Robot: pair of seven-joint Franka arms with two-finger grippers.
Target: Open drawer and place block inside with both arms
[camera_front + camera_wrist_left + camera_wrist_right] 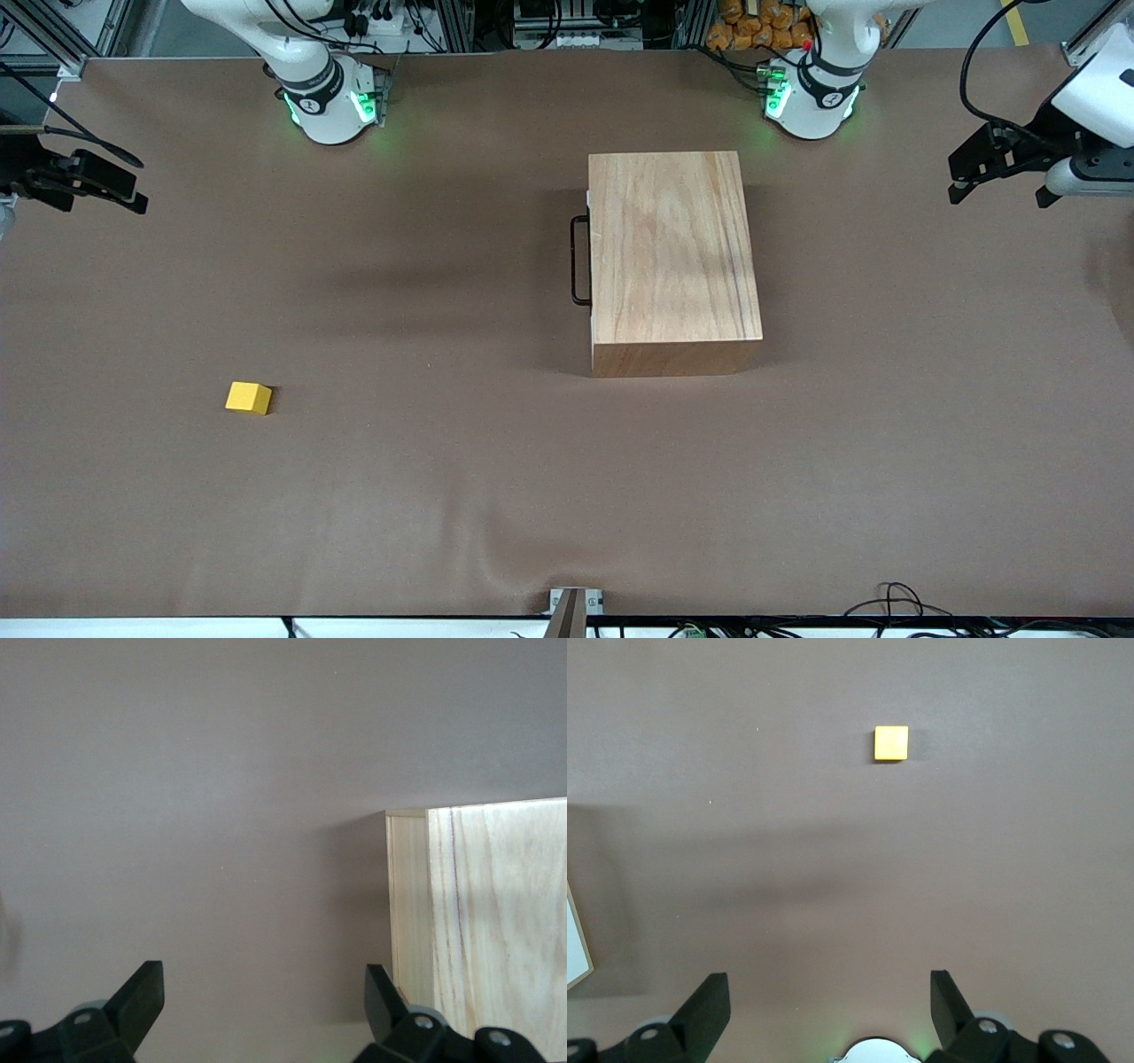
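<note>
Nearest the front camera, block lies on table toward the right arm's end, well apart from wooden box. Drawer is shut; both arms wait. With left gripper and right gripper spread wide and empty, close squarely on handle and pull straight.

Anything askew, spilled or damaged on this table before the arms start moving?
Nothing stands out. The large plain wooden box sits flat with its drawer shut, the black bar handle facing the right arm's end. The small yellow cube lies alone on the brown table cover, nearer the front camera. Nothing is spilled or broken.
</note>
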